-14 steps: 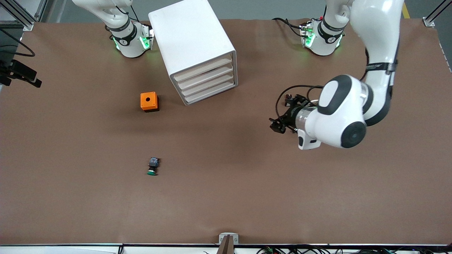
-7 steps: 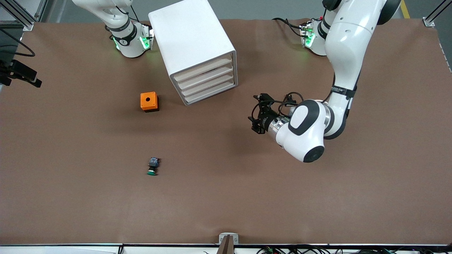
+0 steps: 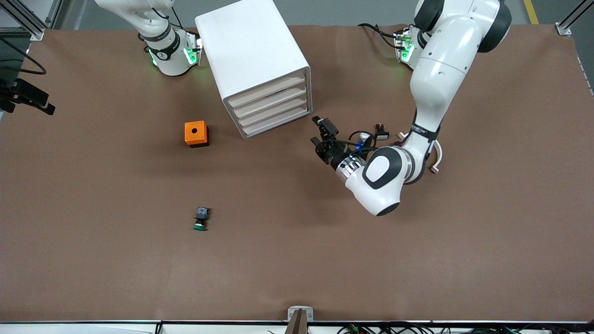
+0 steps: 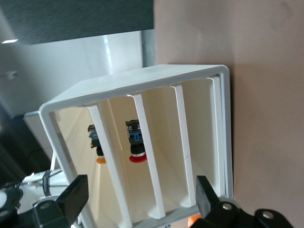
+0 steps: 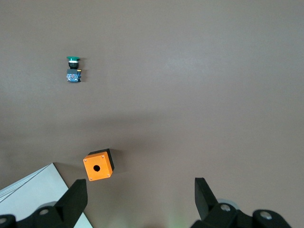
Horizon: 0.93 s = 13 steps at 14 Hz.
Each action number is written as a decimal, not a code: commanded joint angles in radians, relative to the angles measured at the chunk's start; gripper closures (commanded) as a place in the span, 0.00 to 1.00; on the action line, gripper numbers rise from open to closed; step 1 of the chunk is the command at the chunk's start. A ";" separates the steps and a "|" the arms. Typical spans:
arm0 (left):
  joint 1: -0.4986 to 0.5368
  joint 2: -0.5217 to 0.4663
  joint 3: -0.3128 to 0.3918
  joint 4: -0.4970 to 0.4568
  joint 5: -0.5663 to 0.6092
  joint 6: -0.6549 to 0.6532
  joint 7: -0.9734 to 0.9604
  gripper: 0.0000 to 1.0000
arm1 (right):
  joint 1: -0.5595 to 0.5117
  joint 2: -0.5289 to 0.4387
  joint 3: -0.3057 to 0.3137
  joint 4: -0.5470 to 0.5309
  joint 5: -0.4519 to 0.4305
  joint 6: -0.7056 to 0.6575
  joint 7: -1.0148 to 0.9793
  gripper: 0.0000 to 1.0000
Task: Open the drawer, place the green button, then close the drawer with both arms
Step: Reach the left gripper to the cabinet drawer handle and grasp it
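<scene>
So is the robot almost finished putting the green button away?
Not yet. Nothing looks done: the drawer is shut and the button lies on the table. In hand: the left gripper, jaws open, is beside the cabinet front. Left: open, place, close. The right gripper waits open, high and to one side of the orange box.

No text, label, brand, number or sign can be read on anything in these views; the band on the left arm (image 3: pixel 420 131) carries small lettering, but it is too small to make out.
</scene>
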 commanded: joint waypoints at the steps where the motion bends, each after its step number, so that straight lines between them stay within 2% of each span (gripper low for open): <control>1: -0.006 0.069 -0.016 0.020 -0.048 -0.020 -0.044 0.01 | -0.010 -0.018 0.009 -0.016 -0.008 0.000 -0.002 0.00; 5: -0.046 0.115 -0.016 0.020 -0.085 -0.019 -0.037 0.02 | -0.017 0.008 0.006 0.013 -0.008 -0.002 0.004 0.00; 8: -0.062 0.150 -0.016 0.020 -0.095 -0.017 -0.032 0.22 | -0.013 0.100 0.007 0.024 -0.008 -0.002 -0.002 0.00; 10: -0.079 0.163 -0.016 0.020 -0.097 -0.011 -0.026 0.34 | 0.008 0.118 0.013 0.030 -0.014 0.001 -0.004 0.00; 11: -0.084 0.166 -0.016 0.020 -0.100 -0.010 -0.009 0.39 | 0.017 0.133 0.013 0.030 -0.031 0.012 -0.002 0.00; 13: -0.098 0.175 -0.016 0.020 -0.123 -0.004 0.006 0.41 | 0.028 0.221 0.013 0.034 -0.065 0.012 -0.005 0.00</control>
